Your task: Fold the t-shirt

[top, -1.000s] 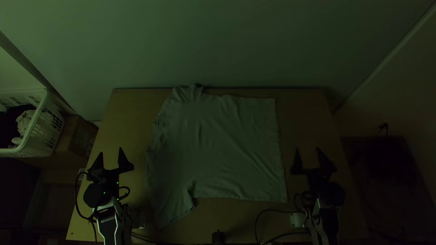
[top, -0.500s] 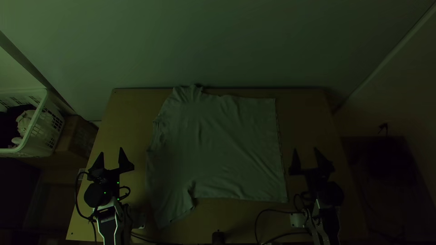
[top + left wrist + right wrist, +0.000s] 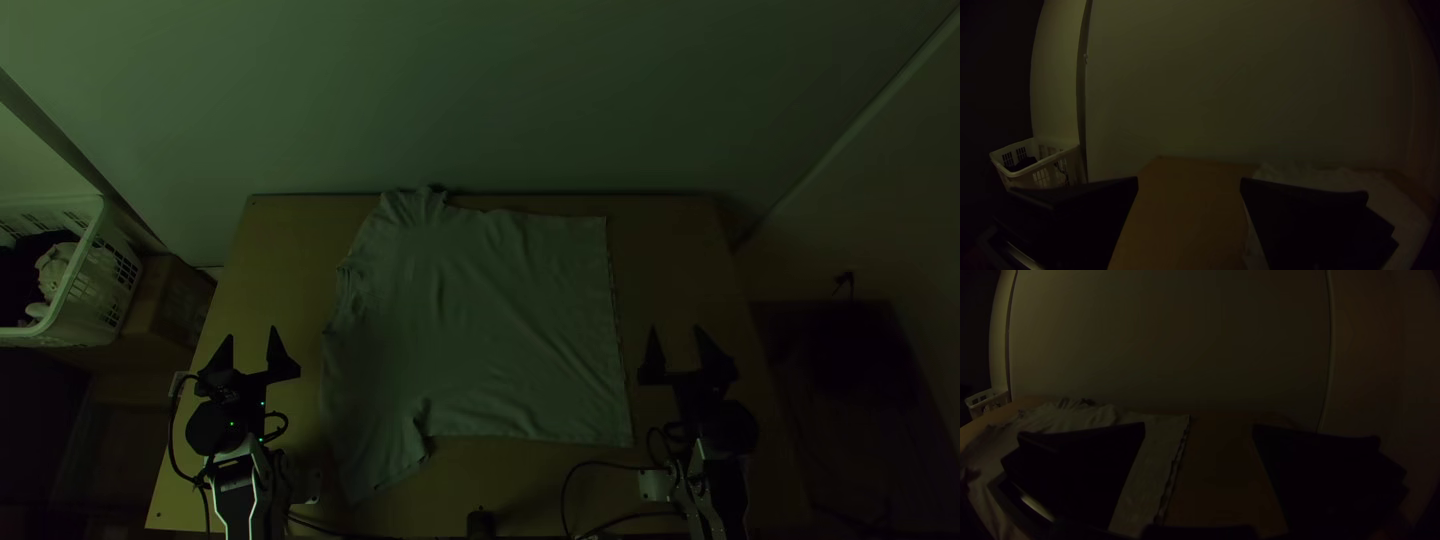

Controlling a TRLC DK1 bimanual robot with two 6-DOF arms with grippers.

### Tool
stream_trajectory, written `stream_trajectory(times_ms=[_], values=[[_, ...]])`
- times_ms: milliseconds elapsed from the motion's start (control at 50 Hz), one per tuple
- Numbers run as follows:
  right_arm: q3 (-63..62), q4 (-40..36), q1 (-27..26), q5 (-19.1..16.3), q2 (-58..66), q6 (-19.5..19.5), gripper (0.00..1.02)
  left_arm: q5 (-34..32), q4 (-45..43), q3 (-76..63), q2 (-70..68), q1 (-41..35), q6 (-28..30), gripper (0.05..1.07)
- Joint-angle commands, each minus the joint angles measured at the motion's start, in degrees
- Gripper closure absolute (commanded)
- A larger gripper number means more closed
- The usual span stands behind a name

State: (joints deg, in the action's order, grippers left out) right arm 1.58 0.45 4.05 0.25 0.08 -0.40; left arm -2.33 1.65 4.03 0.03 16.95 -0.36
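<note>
Pale cloth: one t-shirt (image 3: 500,330), spread on the worktop (image 3: 530,485) between two claws, hem-to-shoulder axis lying crosswise — hem (image 3: 611,330) near the right claw (image 3: 676,328), shoulder end towards the left claw (image 3: 252,333). Both claws stand wide, holding nothing; for a first fold, I'd judge the left better placed for the near sleeve (image 3: 385,465).
</note>
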Motion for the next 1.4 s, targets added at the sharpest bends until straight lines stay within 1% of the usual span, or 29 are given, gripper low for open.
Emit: stream_trajectory(times_ms=[0, 120, 280, 420, 620, 1000, 1100, 1200, 1300, 1380], values=[[3.16, 1.57, 0.16, 0.54, 0.54, -2.32, 0.04, -0.22, -0.95, 2.21, 0.06, -0.51, 1.33, 0.09], [7.29, 4.65, 0.16, 0.54, 5.46, -4.52, 0.04, -0.31, -2.27, 4.84, 0.85, -1.31, 1.50, 0.09], [15.91, 6.23, 0.16, 0.54, 16.01, -4.52, 0.04, -0.40, -3.50, 11.08, 8.14, -1.92, 1.50, 0.09], [22.67, 9.31, 0.08, 0.54, 24.80, -4.52, 0.04, -0.31, -4.02, 17.85, 16.40, -3.06, 1.33, 0.09], [34.89, 8.87, -0.36, 0.54, 38.42, -4.52, 0.04, -0.05, -5.52, 29.19, 28.88, -6.14, 0.71, 0.09], [51.68, 8.60, -0.36, 0.89, 57.58, -4.43, 0.04, 0.04, -4.46, 54.85, 54.46, -13.26, 1.15, 0.09], [55.63, 8.43, -0.01, 0.89, 61.71, -4.34, 0.04, 0.04, -3.23, 61.53, 60.70, -14.14, 1.06, 0.09], [60.11, 6.93, 0.16, 0.89, 66.02, -4.25, 0.04, 0.04, 1.07, 68.83, 67.20, -14.75, 1.15, 0.09], [65.83, 2.98, 0.34, 0.89, 71.11, -3.99, 0.04, 0.04, 6.44, 76.56, 73.88, -15.63, 1.42, 0.09], [70.49, -0.36, 0.43, 0.89, 75.25, -3.55, 0.04, 0.04, 8.28, 80.69, 78.10, -16.60, 1.59, 0.09]])
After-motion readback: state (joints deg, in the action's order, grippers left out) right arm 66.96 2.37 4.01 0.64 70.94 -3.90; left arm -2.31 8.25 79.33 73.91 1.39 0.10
